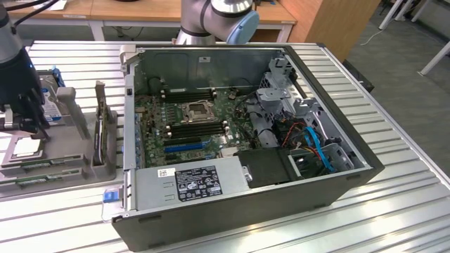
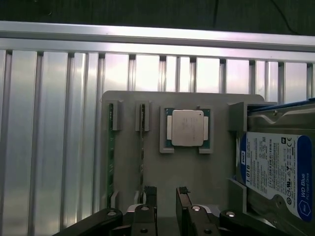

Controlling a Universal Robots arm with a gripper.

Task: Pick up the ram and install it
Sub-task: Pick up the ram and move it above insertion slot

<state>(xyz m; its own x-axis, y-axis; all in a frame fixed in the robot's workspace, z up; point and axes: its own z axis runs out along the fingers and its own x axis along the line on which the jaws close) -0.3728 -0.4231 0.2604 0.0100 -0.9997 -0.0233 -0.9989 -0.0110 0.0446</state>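
Worktop (image 1: 393, 211) of ribbed metal spreads across my exterior view. The open computer case (image 1: 295, 211) lies at its centre with the motherboard (image 1: 151, 132) facing up. At nine o'clock from the case, on the exterior view's left, I see the grey parts tray (image 1: 67, 158). My pincer (image 1: 25, 129) hangs over that tray, just above the silver processor (image 1: 25, 148). The ram (image 1: 42, 166) sits in the tray at six o'clock from the processor, a thin green strip. The other ram stick (image 1: 46, 180) runs parallel to it, one step further toward six o'clock. A hard drive (image 1: 49, 103) with a blue label sits toward twelve o'clock from the pincer. A dark card (image 1: 105, 132) stands upright on the tray's three o'clock side, next to the case. The arm's base (image 1: 214, 18) rises at twelve o'clock, behind the case.

From the wrist camera I look straight down on the tray (image 2: 197, 167). The pincer (image 2: 166, 196) has its two fingers (image 2: 183, 201) partly open, with bare tray showing in the gap, and it grips nothing. The ram (image 2: 142, 147) stands on edge in its slot, and one fingertip is just beside its end. The other ram stick (image 2: 110, 147) fills the neighbouring slot, on the side away from the processor (image 2: 186, 128). The processor lies flat in a square recess between the ram and the hard drive (image 2: 278, 172). Ribbed worktop (image 2: 49, 123) surrounds the tray.
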